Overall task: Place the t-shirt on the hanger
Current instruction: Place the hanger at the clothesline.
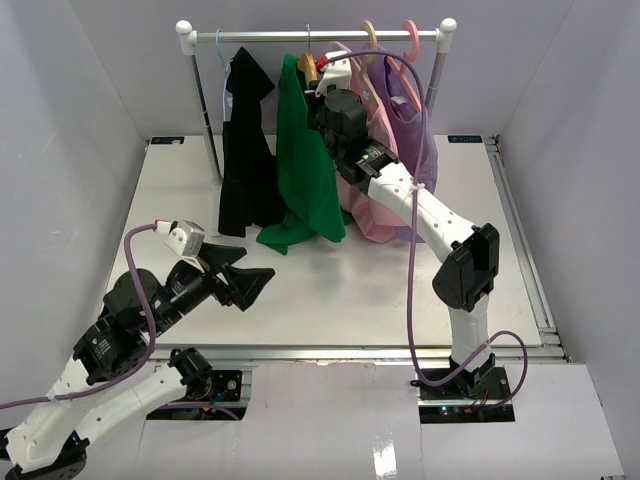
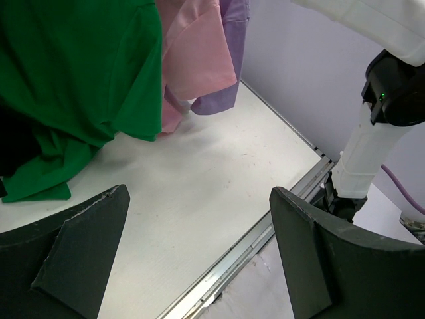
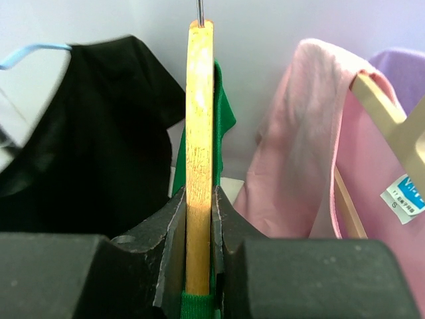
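Where the right pincer (image 3: 199, 214) reaches up to the clothes rail (image 1: 260, 36), its two dark fingers are shut on the wooden hanger (image 3: 199, 133), one pressing each flat face of the narrow wood. In the right wrist view the hanger stands upright between them, running from 6 o'clock to 12 o'clock, with its thin metal hook leaving the top edge. The green t-shirt (image 3: 224, 119) shows just behind the wood at 1 o'clock and again below it at 6 o'clock, squeezed between the fingers.

From above, the right pincer (image 1: 320, 82) sits at the t-shirt's upper corner, at about 1 o'clock from the cloth. The t-shirt (image 1: 305, 170) hangs down from the hanger (image 1: 308, 68) at the 12 o'clock side of the counter (image 1: 400, 300). Its lower end lies bunched on the surface. A black garment (image 1: 245, 150) hangs touching it at 9 o'clock, and a pink shirt (image 1: 372, 215) at 3 o'clock, with a purple garment (image 1: 408, 110) beyond that.

The left pincer (image 1: 245, 280) hovers high at 7 o'clock of the counter, well apart from the t-shirt. Its fingers are spread wide and hold nothing. In its own view the left pincer (image 2: 199, 232) faces bare counter, with the t-shirt (image 2: 80, 80) at 11 o'clock.
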Tool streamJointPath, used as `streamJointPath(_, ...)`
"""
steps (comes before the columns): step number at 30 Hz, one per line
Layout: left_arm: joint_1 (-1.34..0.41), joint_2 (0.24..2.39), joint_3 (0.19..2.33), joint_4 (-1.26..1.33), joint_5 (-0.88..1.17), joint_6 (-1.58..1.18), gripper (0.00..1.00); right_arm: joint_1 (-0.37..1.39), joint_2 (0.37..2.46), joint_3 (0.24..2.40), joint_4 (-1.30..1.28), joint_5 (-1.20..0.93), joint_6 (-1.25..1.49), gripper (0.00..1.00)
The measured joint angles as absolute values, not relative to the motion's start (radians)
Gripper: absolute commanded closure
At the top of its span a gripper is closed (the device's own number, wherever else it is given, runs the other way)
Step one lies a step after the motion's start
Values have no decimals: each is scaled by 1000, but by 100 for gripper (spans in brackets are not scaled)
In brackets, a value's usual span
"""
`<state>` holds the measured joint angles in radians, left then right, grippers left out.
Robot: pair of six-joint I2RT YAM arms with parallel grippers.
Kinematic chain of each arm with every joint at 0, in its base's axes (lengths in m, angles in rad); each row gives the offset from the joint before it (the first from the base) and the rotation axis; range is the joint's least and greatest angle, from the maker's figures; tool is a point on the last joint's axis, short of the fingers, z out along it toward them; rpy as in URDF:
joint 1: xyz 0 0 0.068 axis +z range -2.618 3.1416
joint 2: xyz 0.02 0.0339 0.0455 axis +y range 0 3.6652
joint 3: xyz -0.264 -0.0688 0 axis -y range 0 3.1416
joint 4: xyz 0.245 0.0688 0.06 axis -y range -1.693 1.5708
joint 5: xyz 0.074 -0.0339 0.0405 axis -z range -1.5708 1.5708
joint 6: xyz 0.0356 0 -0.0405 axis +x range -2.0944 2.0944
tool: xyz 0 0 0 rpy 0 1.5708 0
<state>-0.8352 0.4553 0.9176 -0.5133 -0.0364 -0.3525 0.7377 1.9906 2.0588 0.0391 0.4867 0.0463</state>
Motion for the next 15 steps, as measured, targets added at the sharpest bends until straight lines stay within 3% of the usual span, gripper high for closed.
streamJointPath(5, -835, 452, 903, -492, -26, -356, 2, 719, 2012, 2059, 22, 480, 55, 89)
streamJointPath(10, -835, 447, 891, -487, -16, -356, 2, 717, 2011, 2059, 24, 444, 62, 57)
streamJointPath(15, -835, 446, 891, -474, 3, -356, 2, 717, 1991, 2059, 13, 342, 76, 41)
